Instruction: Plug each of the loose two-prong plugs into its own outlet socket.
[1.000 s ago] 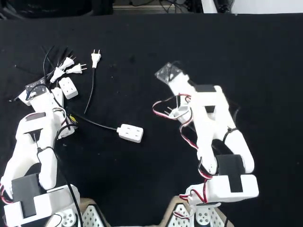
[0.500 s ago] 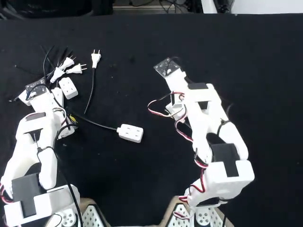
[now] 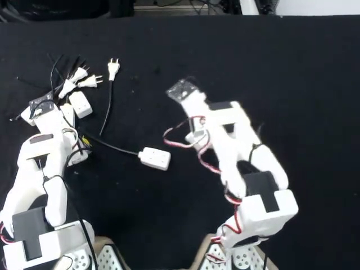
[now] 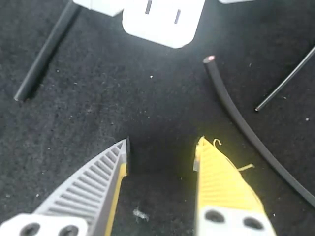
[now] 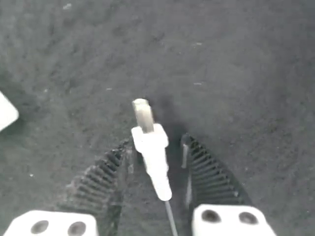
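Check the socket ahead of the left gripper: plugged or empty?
Empty. In the left wrist view the white outlet socket shows both slots bare, with no prongs in them.

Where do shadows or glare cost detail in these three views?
High view: the white outlet block glares against the black cloth, its slots lost. Left wrist view: deep shadow inside the open left gripper; the socket slots are readable. Right wrist view: the plug casts a dark patch beside its prongs.

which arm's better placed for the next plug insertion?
Right. The right gripper is closing on a two-prong plug, prongs forward; the left gripper is open and empty by an outlet socket.
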{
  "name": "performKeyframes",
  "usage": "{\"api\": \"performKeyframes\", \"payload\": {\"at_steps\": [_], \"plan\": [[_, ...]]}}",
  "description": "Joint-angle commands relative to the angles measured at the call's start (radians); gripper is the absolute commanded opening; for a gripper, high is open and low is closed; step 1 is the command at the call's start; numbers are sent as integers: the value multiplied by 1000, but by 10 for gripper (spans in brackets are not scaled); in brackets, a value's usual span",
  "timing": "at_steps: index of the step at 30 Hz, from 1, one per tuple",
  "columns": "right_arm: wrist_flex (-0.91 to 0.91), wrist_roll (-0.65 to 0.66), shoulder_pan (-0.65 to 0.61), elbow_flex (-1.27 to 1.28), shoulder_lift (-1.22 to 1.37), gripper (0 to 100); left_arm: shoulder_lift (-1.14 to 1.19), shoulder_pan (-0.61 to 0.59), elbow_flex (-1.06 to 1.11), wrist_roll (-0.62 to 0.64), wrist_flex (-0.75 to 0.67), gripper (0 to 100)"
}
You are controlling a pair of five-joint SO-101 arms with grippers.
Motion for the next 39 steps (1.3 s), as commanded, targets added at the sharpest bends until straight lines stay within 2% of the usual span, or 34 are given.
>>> {"api": "performKeyframes", "payload": {"at_steps": [1,4,8,15,19,21,27,30,33,39], "plan": [[8,0,-20,1,-45,130,-3,-5,-51,6,6,220],[8,0,-15,1,-45,117,-3,-5,-51,6,6,220],[14,-5,-9,-2,-62,6,-3,-5,-51,6,6,220],[34,-9,-20,114,-285,11,-3,-5,-51,6,6,220],[14,-9,-71,237,-481,11,-14,-5,-45,6,9,220],[-48,-11,-124,311,-587,11,-18,-5,-44,6,14,220],[-285,-140,-394,481,-763,11,-157,-4,24,26,8,220],[-440,-233,-463,518,-750,11,-278,-4,81,54,5,220],[-585,-310,-503,564,-705,11,-399,-4,170,54,-61,220],[-786,-344,-634,674,-650,11,-588,101,289,74,-120,220]]}}
